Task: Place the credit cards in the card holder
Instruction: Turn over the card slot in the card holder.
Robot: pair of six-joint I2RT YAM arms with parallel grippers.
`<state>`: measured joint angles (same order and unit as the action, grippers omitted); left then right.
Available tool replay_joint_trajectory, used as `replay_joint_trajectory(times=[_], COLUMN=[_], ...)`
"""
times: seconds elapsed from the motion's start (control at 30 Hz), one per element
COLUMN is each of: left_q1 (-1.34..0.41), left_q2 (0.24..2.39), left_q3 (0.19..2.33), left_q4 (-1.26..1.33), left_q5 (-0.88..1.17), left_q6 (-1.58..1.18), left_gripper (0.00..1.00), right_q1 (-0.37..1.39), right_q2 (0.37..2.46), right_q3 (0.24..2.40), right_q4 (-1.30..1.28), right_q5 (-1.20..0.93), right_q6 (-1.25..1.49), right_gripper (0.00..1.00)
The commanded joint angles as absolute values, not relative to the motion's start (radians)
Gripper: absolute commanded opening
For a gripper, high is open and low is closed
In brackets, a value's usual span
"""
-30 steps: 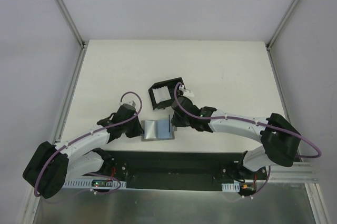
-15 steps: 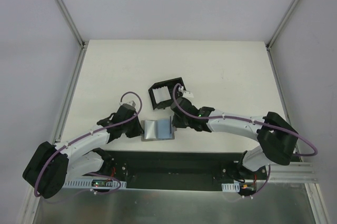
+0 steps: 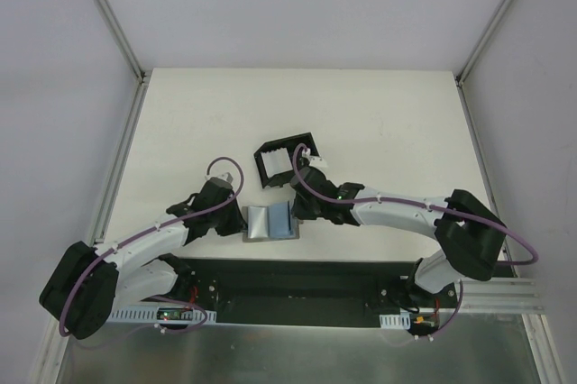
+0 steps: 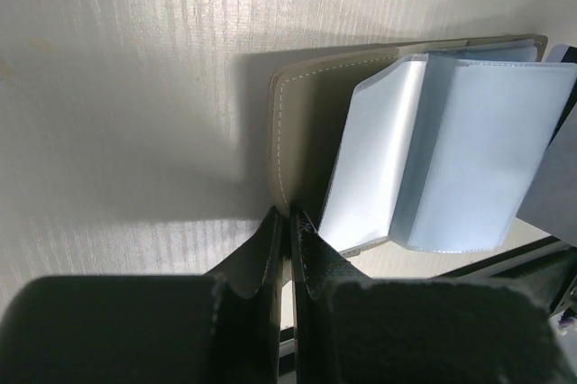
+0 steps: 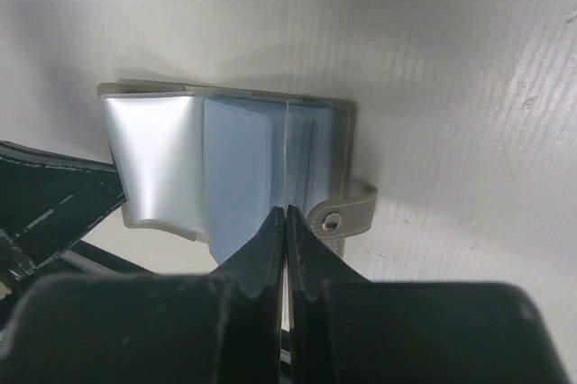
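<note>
Left gripper [image 4: 288, 222]: closed, jaws pressed together. The tips meet the near left corner of the wallet's grey cover. I cannot tell whether the cover's edge is nipped between them or only touched.

Right gripper [image 5: 286, 214]: closed on a card [image 4: 552, 187]. In the right wrist view the card runs out from between the tips as a thin line, seen edge-on. It stands upright over the right half of the wallet. In the left wrist view it shows as a flat blue-grey sheet at the wallet's right end.

Wallet [image 3: 269, 222]: lies open on the table [image 3: 379, 123], at the near edge, between the two grippers. The cover is down and the inside faces up.

Sleeves [image 4: 451, 150]: clear, pale blue plastic leaves fanned up from the wallet's middle. Dark marks show through the right one, too blurred to read.

Strap [image 5: 343, 215]: a grey tab with a metal snap. It sticks out from about the middle of the wallet's right edge, just beside the right gripper's tips.

Holder [image 3: 283, 143]: a black open frame on the table, just beyond the wallet and a little to the right. It stands apart from the wallet, close to the far side of the right wrist. A stack of white cards shows inside it, in its left part.

Other cards: no more can be made out for sure.
</note>
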<state>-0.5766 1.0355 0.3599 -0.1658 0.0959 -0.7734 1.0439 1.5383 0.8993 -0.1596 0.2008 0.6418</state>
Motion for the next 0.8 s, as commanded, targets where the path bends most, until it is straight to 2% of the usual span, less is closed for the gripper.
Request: replay_joint_trajectory(times=[0.0,0.33,0.63,0.77], left_q1=[-0.583,-0.583,-0.583,-0.583], left_q2=[1.074,1.085,1.091,1.091], left_q3=[0.344,0.342,0.339,0.331], left_q4=[-0.226,-0.21,-0.196,-0.193], left_q5=[0.092,0.1,0.103,0.097], left_q6=[-0.746,-0.747,-0.747,-0.747], left_gripper=[0.0,0.0,0.0,0.0], right_q1=[1.043,1.058,1.055,1.055], right_q2=[1.509,1.589,1.735,1.701], right_q3=[0.957,1.049,1.114,1.088], right_q4=[-0.103,-0.069,-0.026,-0.005], right_q5=[0.154,0.065,-0.112,-0.098], right_q6=[0.611,0.58,0.6,0.6], right_gripper=[0.0,0.0,0.0,0.0])
